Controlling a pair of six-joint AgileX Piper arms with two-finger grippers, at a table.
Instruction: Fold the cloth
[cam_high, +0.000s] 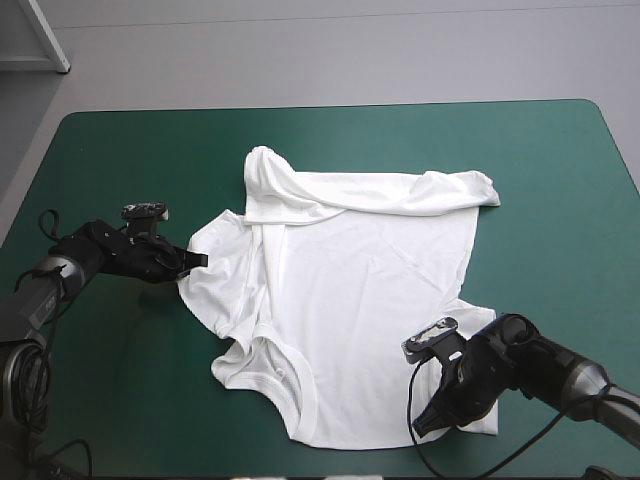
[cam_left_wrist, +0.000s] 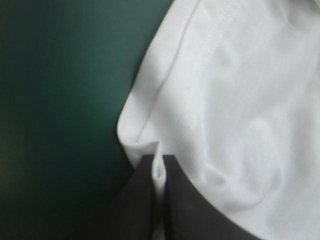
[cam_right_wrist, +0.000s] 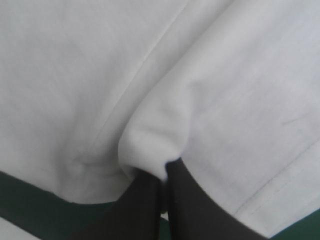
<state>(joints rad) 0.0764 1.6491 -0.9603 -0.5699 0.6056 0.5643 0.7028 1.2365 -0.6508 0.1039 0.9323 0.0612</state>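
Left fingers (cam_high: 192, 260) meet the shirt (cam_high: 370, 300) at its left edge and right fingers (cam_high: 436, 417) at its near right corner; it lies partly spread mid-counter (cam_high: 560, 200). In the left wrist view the fingers pinch a hem pleat. In the right wrist view they pinch a doubled edge. The lift will likely go best with both raised evenly and the cloth taut.

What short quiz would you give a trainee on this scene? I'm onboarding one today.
1. True or false: the left gripper is shut on the T-shirt.
2. The right gripper holds the T-shirt at its: A) far edge, B) near right corner, C) middle.
3. Which end of the T-shirt is folded over, far or near?
Key: 1 true; 2 B; 3 far.
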